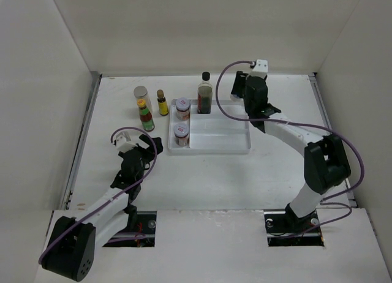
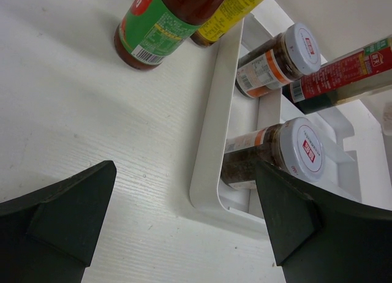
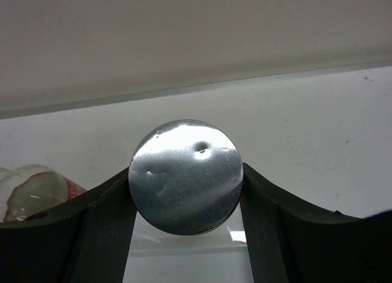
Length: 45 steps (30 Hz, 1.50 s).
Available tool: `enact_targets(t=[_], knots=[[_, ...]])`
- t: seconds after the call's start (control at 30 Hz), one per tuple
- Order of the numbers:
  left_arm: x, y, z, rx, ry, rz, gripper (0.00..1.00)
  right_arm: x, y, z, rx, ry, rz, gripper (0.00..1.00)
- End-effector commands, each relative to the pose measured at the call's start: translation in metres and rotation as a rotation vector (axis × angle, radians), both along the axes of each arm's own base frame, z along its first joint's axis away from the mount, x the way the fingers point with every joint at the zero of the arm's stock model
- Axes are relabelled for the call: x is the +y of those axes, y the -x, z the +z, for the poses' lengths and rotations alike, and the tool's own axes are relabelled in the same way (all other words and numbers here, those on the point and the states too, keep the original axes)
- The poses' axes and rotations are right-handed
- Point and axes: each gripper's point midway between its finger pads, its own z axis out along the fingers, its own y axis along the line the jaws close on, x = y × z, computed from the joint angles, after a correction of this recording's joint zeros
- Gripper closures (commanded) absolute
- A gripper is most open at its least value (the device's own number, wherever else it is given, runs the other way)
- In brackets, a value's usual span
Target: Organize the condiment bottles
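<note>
Condiment bottles are split between the white tray [image 1: 211,150] and the bare tabletop [image 1: 202,179] to its left. My right gripper [image 3: 185,188] is clenched on the silver-lidded jar [image 3: 184,154], with a finger pressed against each side of its lid. It is out by the tray's far right corner, and I cannot tell whether the jar rests on anything. My left gripper [image 2: 184,191] is spread wide and grasps nothing, low over the tabletop beside the tray's near left corner.

The far short jar [image 1: 182,108] and the near short jar [image 1: 180,135] stand in the tray's narrow left compartment. The tall dark bottle [image 1: 205,94] stands in the wide compartment at its far edge. Left of the tray, toward the tabletop's far edge, the yellow-capped brown bottle [image 1: 162,103], the brown-capped bottle [image 1: 146,116] and the grey-lidded jar [image 1: 142,95] stand close together.
</note>
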Motion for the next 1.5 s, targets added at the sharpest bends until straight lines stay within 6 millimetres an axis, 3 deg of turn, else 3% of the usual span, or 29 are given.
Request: enact_targets(t=[0.0,0.17,0.5,0.63,0.73,0.87,0.93,1.07,1.17,1.23,1.27,1.37,1.4,1.47], knots=[[0.0,-0.006,0.024,-0.084,0.029,0.007,0.0,0.011,-0.021,0.03,-0.109,-0.058,0.003,0.53],[-0.001,-0.006,0.023,-0.082,0.031,0.001,0.0,0.018,-0.023,0.008,-0.068,-0.061,0.009,0.53],[-0.003,-0.008,0.023,-0.079,0.023,-0.005,0.0,0.02,-0.02,-0.062,0.061,-0.043,0.006,0.5],[-0.003,-0.008,0.025,-0.082,0.016,-0.004,0.0,0.02,-0.017,-0.069,0.075,-0.051,0.003,0.33],[0.003,-0.009,0.025,-0.087,0.003,0.025,0.0,0.02,-0.012,-0.05,0.047,-0.067,0.013,0.15],[0.003,-0.009,0.035,-0.107,0.003,0.033,0.0,0.021,0.019,-0.005,-0.032,-0.13,0.035,0.0],[0.001,-0.008,0.049,-0.124,0.006,0.031,0.0,0.018,0.038,0.008,-0.061,-0.173,0.034,0.0],[0.016,-0.009,0.091,-0.167,-0.06,0.113,0.0,0.025,0.083,0.012,-0.087,-0.247,0.072,0.0],[0.022,-0.013,0.127,-0.211,-0.12,0.136,0.0,0.047,0.121,0.003,-0.08,-0.282,0.165,0.0],[0.024,-0.016,0.14,-0.209,-0.157,0.14,0.0,0.065,0.145,-0.007,-0.065,-0.295,0.24,0.0],[0.025,-0.018,0.143,-0.203,-0.171,0.148,0.0,0.074,0.157,-0.013,-0.055,-0.298,0.284,0.09],[0.03,-0.024,0.146,-0.183,-0.21,0.172,0.0,0.102,0.197,-0.024,-0.03,-0.355,0.429,0.65],[0.031,-0.028,0.145,-0.163,-0.239,0.179,0.0,0.114,0.212,-0.028,-0.014,-0.375,0.491,0.75],[0.032,-0.034,0.145,-0.148,-0.278,0.185,0.03,0.139,0.241,-0.038,0.023,-0.395,0.624,0.8]])
